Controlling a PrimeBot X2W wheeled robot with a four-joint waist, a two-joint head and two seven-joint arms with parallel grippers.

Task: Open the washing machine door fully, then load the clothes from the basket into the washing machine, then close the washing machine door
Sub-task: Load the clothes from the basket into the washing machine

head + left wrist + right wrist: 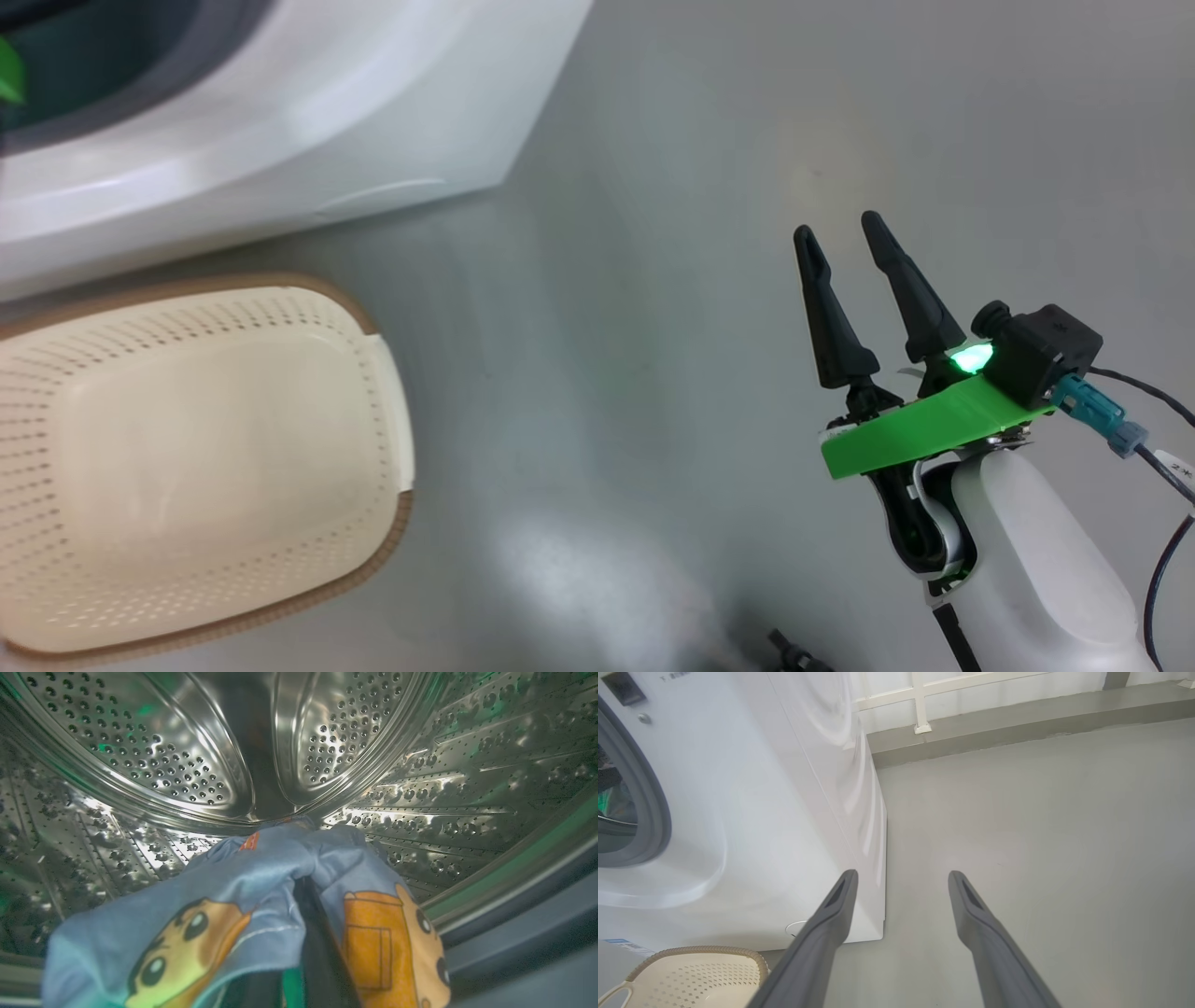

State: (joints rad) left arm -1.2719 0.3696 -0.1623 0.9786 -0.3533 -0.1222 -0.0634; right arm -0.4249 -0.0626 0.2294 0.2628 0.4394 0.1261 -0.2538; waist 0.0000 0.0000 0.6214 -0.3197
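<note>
In the left wrist view my left gripper (302, 882) is inside the steel perforated drum (187, 765) of the washing machine (280, 121), shut on the clothes (261, 877). They are light-blue fabric with orange bear faces, draped over the dark fingers (320, 952). The cream basket (373, 327) stands on the floor in front of the machine, and what I see of its inside is bare. My right gripper (838, 227) hangs open above the floor, right of the basket, holding nothing. The right wrist view shows that gripper (902, 875), the machine (738, 812) and the basket (700, 970). The washing machine door is out of view.
Grey floor (653, 280) spreads to the right of the machine. A raised grey ledge (1017, 723) with a white frame (920, 704) runs along the far wall. The grey gasket (656, 812) rings the drum opening. A small dark part (794, 653) lies at the bottom edge.
</note>
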